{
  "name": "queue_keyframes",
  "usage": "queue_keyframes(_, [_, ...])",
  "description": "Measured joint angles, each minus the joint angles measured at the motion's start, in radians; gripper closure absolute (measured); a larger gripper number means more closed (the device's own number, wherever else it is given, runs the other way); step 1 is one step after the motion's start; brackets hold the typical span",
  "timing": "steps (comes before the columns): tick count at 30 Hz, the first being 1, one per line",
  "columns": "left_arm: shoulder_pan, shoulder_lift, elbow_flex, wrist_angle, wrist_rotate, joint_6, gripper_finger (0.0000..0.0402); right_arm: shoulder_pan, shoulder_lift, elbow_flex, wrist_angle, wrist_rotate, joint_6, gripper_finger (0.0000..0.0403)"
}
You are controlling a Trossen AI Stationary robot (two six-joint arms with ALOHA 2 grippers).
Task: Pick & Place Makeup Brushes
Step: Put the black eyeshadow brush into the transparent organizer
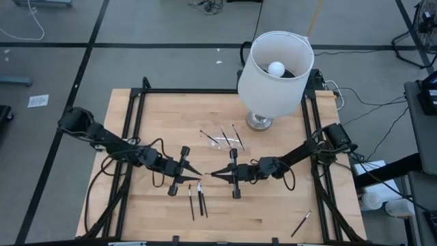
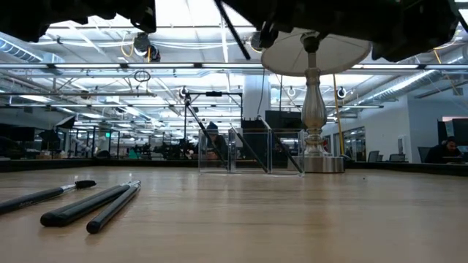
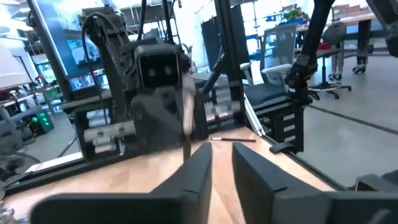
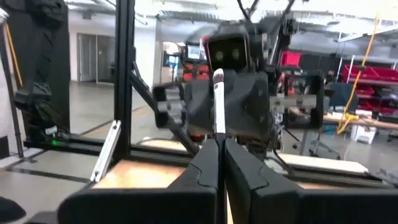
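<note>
Midair, the right hand (image 4: 219, 152) pinches a thin black-handled, pale-tipped makeup brush (image 4: 218, 102) upright at table centre; the left hand (image 3: 221, 163), at nine o'clock of it, stands slightly parted. Misaligned fingers could knock the brush loose onto the wooden tabletop (image 1: 273, 212).

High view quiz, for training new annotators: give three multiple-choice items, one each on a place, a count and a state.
1. Where does the lamp stand?
A. far side of the table
B. front left corner
C. on the floor

2. How many makeup brushes lie grouped just in front of the claws?
A. one
B. three
C. six

3. The right claw is:
A. wide open, empty
B. shut on a brush
C. out of view

Answers:
1 A, its base sits at the far edge.
2 B, three dark sticks lie side by side.
3 B, the held brush rises from its closed fingers.
</note>
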Motion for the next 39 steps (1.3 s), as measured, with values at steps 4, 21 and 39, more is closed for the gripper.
queue_keyframes(4, [0.000,0.018,0.015,-0.004,-0.013,0.004,0.0272,-0.001,0.014,0.017,0.002,0.000,0.006,0.0403])
queue_keyframes(21, [0.034,0.019,0.023,0.019,0.006,-0.008,0.0199,-0.001,0.069,0.102,-0.068,0.000,0.001,0.0403])
queue_keyframes(39, [0.034,0.019,0.022,0.005,0.033,0.008,0.0362,-0.014,0.083,0.111,-0.055,0.001,0.010,0.0403])
